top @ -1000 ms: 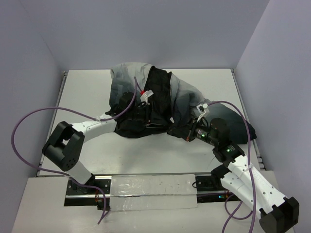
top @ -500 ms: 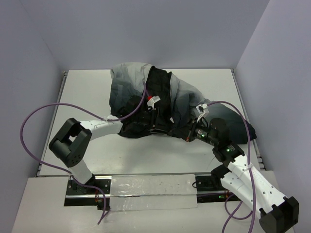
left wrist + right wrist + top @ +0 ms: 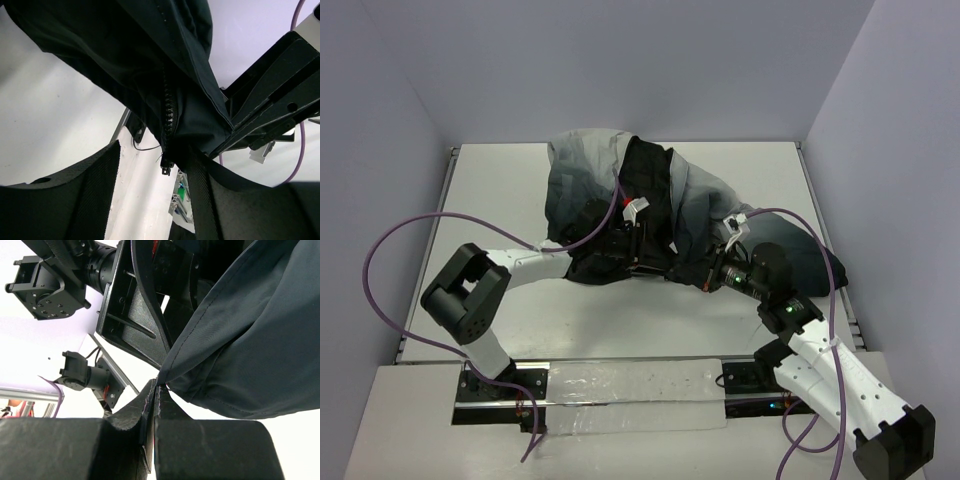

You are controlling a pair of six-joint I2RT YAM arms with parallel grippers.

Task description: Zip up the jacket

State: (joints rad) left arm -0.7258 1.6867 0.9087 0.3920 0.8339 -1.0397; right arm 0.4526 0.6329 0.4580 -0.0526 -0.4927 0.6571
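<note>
jacket (image 3: 660,195): one
zipper (image 3: 169,107): one, on the jacket's front
robot arms: two, left arm (image 3: 525,263) and right arm (image 3: 830,370)
grippers: two, left gripper (image 3: 155,195) and right gripper (image 3: 152,390)
fingers (image 3: 95,185): four, two on each gripper
purple cables: two, left cable (image 3: 445,213) and right cable (image 3: 836,270), one per arm
table (image 3: 500,180): one, white
</note>
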